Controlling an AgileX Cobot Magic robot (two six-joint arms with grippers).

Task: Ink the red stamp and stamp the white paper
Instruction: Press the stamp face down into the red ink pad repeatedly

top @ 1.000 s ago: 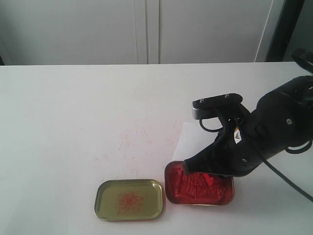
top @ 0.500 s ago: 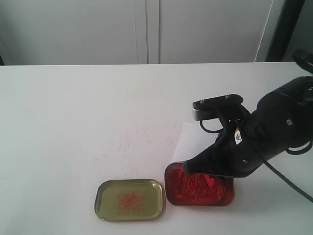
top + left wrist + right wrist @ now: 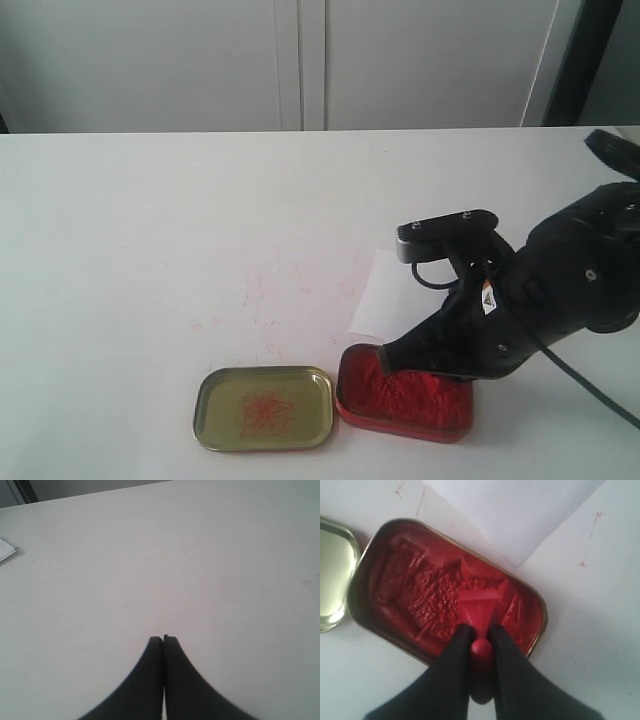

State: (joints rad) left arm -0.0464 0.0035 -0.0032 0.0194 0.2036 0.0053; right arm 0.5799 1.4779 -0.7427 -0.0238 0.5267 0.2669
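Observation:
In the right wrist view my right gripper [image 3: 479,629] is shut on the knobbed handle of the red stamp [image 3: 479,607]. The stamp's flat base sits down in the red ink paste of the red-rimmed tin [image 3: 540,610]. In the exterior view the right gripper [image 3: 395,355] reaches down into that tin [image 3: 400,425], and the arm hides the stamp. The white paper [image 3: 385,295] lies flat just behind the tin, with one corner [image 3: 520,510] close to the tin's rim. My left gripper [image 3: 163,639] is shut on nothing above bare tabletop.
The open gold lid [image 3: 265,408], smeared with red inside, lies just left of the ink tin. Faint red ink marks [image 3: 265,295] streak the white table behind it. A white object [image 3: 6,549] lies at the table's edge in the left wrist view.
The ink tin has shifted a little toward the table's front edge and now shows its red outer rim. The right arm sits slightly lower and nearer. The grip on the stamp is unchanged.

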